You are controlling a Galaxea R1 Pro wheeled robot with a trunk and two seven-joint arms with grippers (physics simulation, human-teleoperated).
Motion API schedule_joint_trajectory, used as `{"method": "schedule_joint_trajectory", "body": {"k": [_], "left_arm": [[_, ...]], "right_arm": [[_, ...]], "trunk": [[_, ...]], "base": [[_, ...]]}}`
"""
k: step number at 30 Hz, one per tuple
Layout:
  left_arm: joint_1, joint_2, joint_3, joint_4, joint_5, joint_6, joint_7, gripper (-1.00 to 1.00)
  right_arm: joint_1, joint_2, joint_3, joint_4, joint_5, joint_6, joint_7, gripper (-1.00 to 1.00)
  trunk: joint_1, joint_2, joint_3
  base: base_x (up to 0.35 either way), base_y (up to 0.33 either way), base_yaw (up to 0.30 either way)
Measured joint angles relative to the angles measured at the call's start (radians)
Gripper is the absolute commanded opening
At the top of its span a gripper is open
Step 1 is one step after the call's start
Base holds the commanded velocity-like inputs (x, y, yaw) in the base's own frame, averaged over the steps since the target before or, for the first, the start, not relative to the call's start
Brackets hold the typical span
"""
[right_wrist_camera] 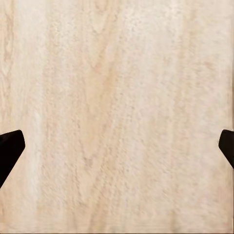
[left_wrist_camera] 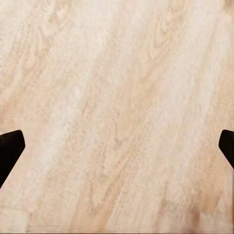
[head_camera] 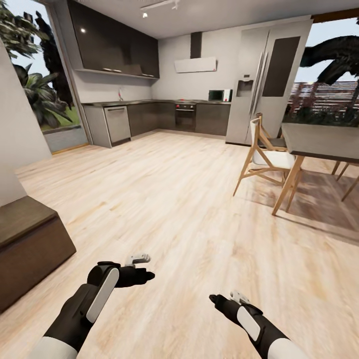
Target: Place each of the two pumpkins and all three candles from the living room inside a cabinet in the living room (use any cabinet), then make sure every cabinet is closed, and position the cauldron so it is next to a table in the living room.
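Note:
Both arms reach low over bare wooden floor. My left gripper (head_camera: 145,274) (left_wrist_camera: 117,151) is open, its dark fingertips (left_wrist_camera: 10,146) far apart with only floorboards between them. My right gripper (head_camera: 217,300) (right_wrist_camera: 117,151) is open too, and nothing is between its fingertips (right_wrist_camera: 10,146). A low dark-brown wooden unit (head_camera: 30,247), seemingly an end of the cabinet, stands at the left near my left arm. The pumpkins, candles, cauldron and coffee table are out of view.
A dining table (head_camera: 319,142) with wooden chairs (head_camera: 267,157) stands at the right. A kitchen with dark counters (head_camera: 149,114), an oven (head_camera: 185,115) and a tall fridge (head_camera: 264,80) lines the far wall. Light wood floor (head_camera: 174,199) stretches ahead.

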Motion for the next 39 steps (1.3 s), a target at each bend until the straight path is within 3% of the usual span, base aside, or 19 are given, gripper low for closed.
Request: {"method": "schedule_joint_trajectory", "body": {"k": [9, 19, 39], "left_arm": [[0.000, 0.001, 0.000, 0.000, -0.004, 0.000, 0.000, 1.00], [0.000, 0.002, 0.002, 0.000, -0.005, 0.000, -0.001, 1.00], [0.000, 0.002, -0.001, 0.000, 0.000, 0.000, -0.001, 1.00]], "right_arm": [[0.000, 0.000, 0.001, 0.000, 0.000, 0.002, 0.000, 1.00], [0.000, 0.000, 0.002, 0.000, 0.004, 0.002, 0.000, 1.00], [0.000, 0.000, 0.005, -0.001, 0.009, 0.003, 0.000, 1.00]], "trunk": [[0.000, 0.000, 0.000], [0.000, 0.000, 0.004], [-0.001, 0.000, 0.014]], "base": [[-0.245, -0.181, 0.156], [-0.141, 0.004, 0.235], [0.176, -0.192, 0.251]]}}
